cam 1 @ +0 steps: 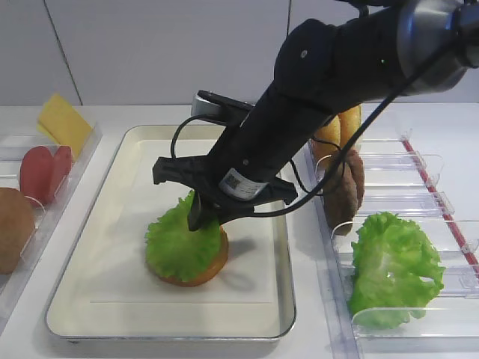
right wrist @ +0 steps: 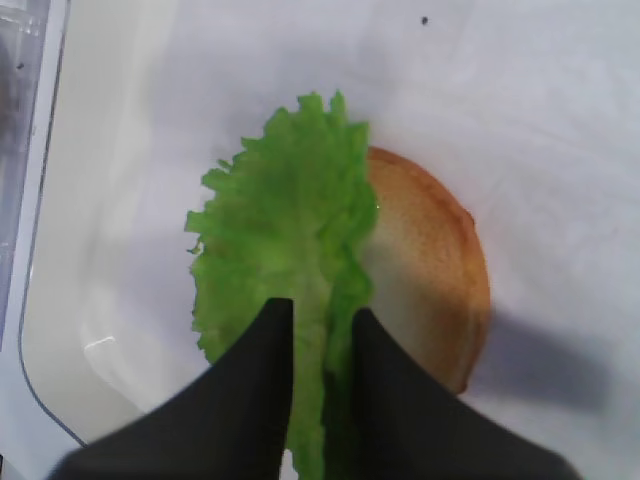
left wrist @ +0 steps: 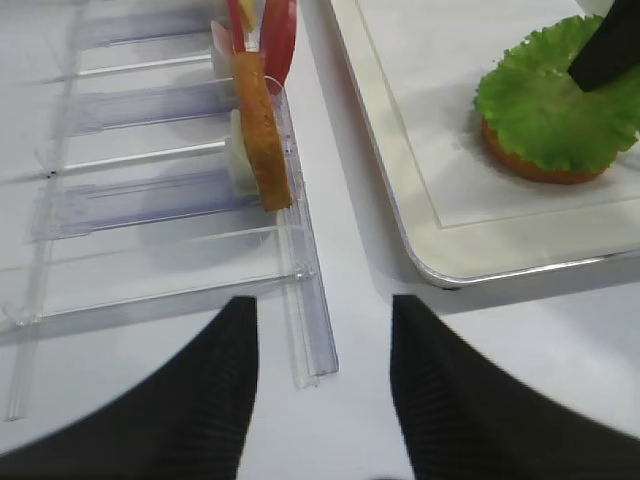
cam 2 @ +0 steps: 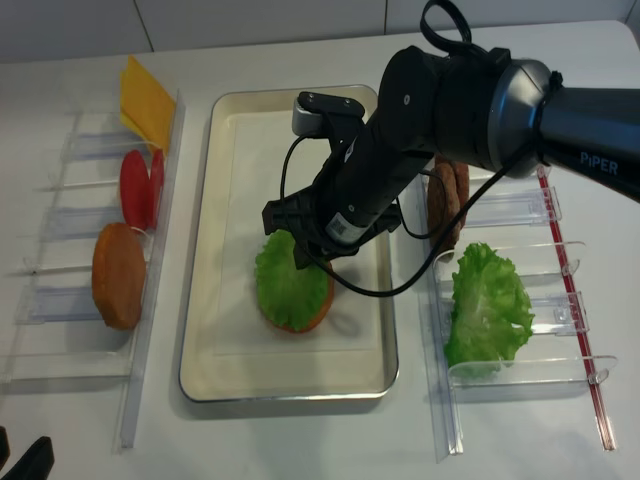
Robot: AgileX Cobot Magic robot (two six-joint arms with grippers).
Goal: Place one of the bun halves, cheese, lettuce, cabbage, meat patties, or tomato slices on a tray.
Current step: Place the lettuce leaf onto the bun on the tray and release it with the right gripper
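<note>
The frilly green lettuce (cam 1: 179,243) lies on a bun half (cam 1: 208,271) in the middle of the cream tray (cam 1: 112,292). My right gripper (cam 1: 198,221) comes down on the lettuce's far edge. In the right wrist view the lettuce (right wrist: 285,230) covers the left part of the bun half (right wrist: 430,270). There the right gripper (right wrist: 322,315) has its jaws a little apart, so it is open. An upturned fold of the leaf sits between them, with a dark slit beside one finger. My left gripper (left wrist: 323,310) hangs open over bare table, holding nothing.
Clear bins on the left hold cheese (cam 1: 63,123), tomato slices (cam 1: 45,172) and a bun half (cam 1: 13,228). Bins on the right hold more buns (cam 1: 337,131), meat patties (cam 1: 346,191) and a big wavy cabbage leaf (cam 1: 393,265). The right arm spans the tray's right rim.
</note>
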